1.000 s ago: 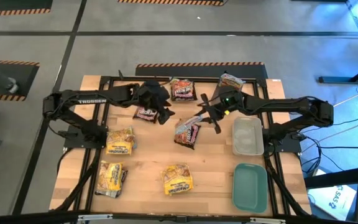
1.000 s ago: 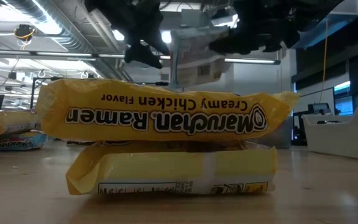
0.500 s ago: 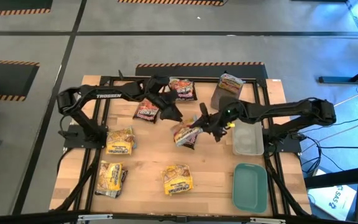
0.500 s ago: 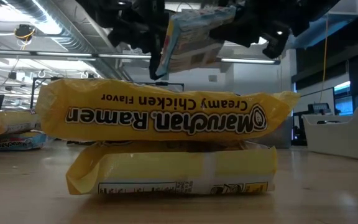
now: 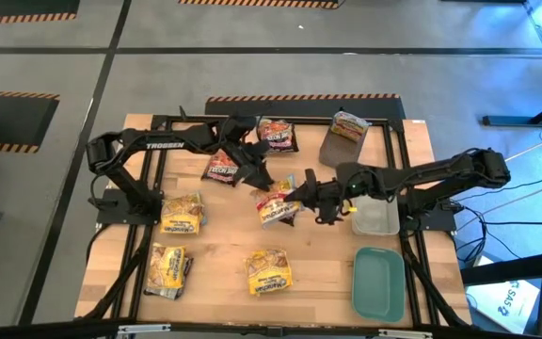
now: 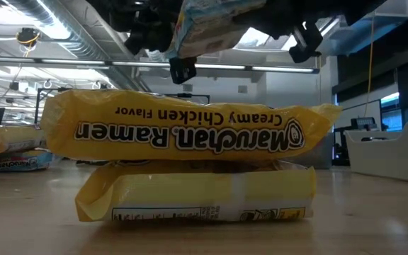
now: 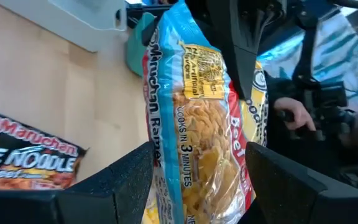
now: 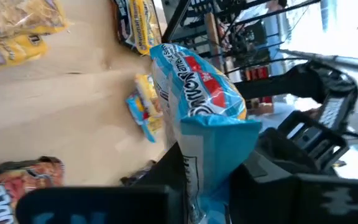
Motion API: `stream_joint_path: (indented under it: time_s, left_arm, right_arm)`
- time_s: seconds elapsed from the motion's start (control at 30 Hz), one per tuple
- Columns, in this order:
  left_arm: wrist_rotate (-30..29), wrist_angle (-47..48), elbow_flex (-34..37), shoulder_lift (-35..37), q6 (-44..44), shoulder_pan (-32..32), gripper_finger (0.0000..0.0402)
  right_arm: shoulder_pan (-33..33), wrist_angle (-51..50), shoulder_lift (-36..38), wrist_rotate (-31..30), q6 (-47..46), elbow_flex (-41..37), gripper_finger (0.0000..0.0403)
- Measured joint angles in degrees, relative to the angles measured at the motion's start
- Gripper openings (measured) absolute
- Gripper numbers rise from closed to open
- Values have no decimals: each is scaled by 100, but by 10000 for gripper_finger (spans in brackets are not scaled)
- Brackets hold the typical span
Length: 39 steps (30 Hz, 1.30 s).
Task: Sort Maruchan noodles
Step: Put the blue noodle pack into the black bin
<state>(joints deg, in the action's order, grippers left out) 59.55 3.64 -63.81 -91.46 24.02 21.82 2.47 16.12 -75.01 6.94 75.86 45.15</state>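
Observation:
A blue-and-red Maruchan noodles packet [image 5: 276, 207] hangs in the air above the middle of the table, with my right gripper [image 5: 299, 195] shut on it. My left gripper [image 5: 260, 177] is open just beyond the packet's far-left side. In the left wrist view the packet [image 7: 197, 124] stands between its two fingers. Yellow packets [image 5: 182, 214] lie flat on the table's left and near parts. Dark packets [image 5: 222, 169] lie flat toward the far edge. My right gripper pinches the packet's blue sealed end [image 8: 213, 140] between its two fingers. The fingers come nearly level from the table's right. The packet is lifted clear of the table and sticks out toward my left gripper. My left gripper's fingers [image 7: 129, 177] flank the packet's body; I cannot tell whether they touch it.
A clear tray [image 5: 376, 207] and a teal tray [image 5: 378, 282] sit at the right. A brown tray [image 5: 335, 148] at the far right has a packet [image 5: 349, 123] on its far end. Two stacked yellow packets [image 6: 190, 131] fill the low view's foreground.
My right gripper has moved toward the table's near edge, rolling its wrist. The packet has risen and tipped from hanging upright to broad face up. My left gripper has swung toward the packet, turned, and come around it.

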Motion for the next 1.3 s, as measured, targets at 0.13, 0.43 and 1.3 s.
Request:
stream_joint_path:
  time_s: [0.13, 0.43, 1.3]
  left_arm:
    - [114, -59, 0, 1, 147, -94, 245]
    - [144, -75, -2, 4, 272, -154, 245]
    - [185, -714, -2, 4, 948, -341, 175]
  right_arm:
    - [71, 90, 1, 58, 502, 0, 53]
    - [190, 484, -4, 151, 1307, -3, 53]
    - [117, 494, -21, -695, 1374, 9, 68]
